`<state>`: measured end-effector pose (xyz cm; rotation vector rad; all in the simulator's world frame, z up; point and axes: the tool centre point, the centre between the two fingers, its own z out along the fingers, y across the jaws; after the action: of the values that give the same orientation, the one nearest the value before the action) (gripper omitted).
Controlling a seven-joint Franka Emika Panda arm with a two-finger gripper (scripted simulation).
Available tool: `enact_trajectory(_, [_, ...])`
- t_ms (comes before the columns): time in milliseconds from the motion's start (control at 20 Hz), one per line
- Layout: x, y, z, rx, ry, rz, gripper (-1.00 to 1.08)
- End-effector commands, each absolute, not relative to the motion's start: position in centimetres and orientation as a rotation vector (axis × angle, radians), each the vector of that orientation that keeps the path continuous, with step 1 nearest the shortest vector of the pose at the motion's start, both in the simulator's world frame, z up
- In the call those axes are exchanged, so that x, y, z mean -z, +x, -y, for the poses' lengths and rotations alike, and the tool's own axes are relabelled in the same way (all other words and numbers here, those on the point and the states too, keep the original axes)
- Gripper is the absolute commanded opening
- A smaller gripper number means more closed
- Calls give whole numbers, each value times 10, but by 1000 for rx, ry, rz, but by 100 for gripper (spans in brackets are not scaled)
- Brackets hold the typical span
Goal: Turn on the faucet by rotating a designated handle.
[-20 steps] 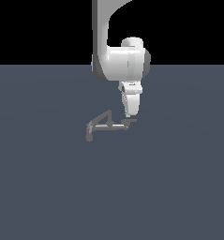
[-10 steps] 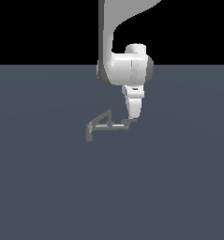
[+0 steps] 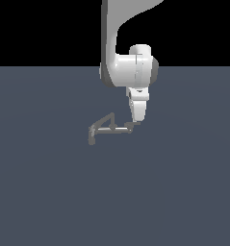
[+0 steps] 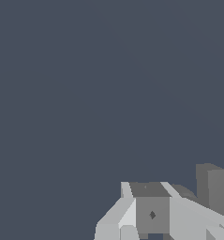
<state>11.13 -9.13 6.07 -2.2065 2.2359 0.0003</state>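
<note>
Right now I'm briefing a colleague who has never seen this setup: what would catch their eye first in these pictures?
First, the big white arm coming down from the top of the exterior view against the black backdrop. Next, its tool lowered onto the handle at the exterior view's right end of the tiny grey faucet, alone on the dark floor. The wrist view shows blocky grey shapes in one corner; whether the tool is open or shut is unclear.

The exterior view looks from some way off, slightly downward, across the flat dark blue-grey counter (image 3: 49,192), with the white arm entering at 12 o'clock. The wrist view sits close above that same counter, its pale grey blocky tool (image 4: 153,213) at 5 o'clock.
</note>
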Motion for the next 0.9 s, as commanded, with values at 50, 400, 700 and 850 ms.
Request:
enact_trajectory(50, [-61, 103, 99, 0, -2205, -2237, -100])
enact_trajectory(400, [-61, 93, 105, 3, -2207, -2231, -100])
enact_trajectory(700, [-61, 76, 105, 2, -2206, -2233, -100])
enact_trajectory(850, [-61, 67, 105, 1, -2206, -2235, -100])
